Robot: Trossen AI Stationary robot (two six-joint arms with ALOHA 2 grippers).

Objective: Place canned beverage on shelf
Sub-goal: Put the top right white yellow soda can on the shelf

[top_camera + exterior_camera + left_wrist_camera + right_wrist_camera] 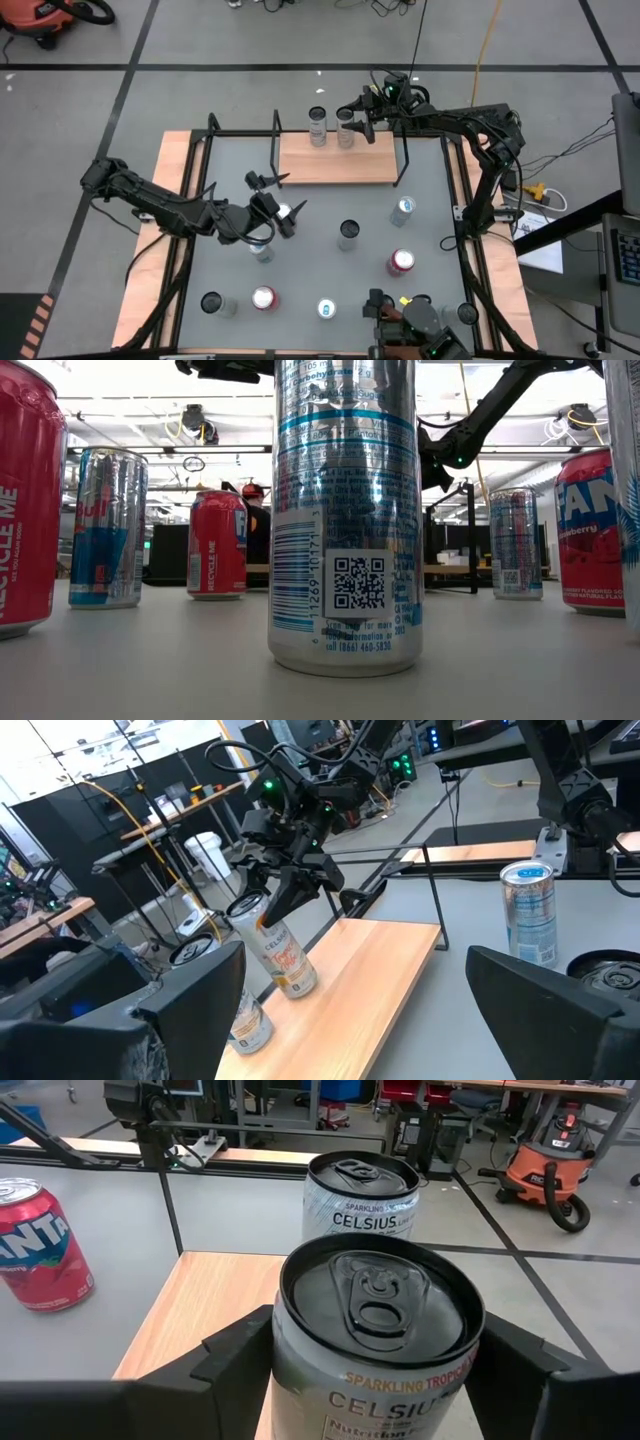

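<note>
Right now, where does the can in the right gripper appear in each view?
High view: can at top centre, on the shelf.
Low view: not visible.
Left wrist view: can left of centre, tilted.
Right wrist view: can bottom centre, between the fingers.
Shared landmark: the shelf.

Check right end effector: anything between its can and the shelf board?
Nothing visible. The right end effector straddles a Celsius can already over the shelf, at its back edge. A second Celsius can stands beside it on the board, not under it. Left end effector waits over the table.
</note>
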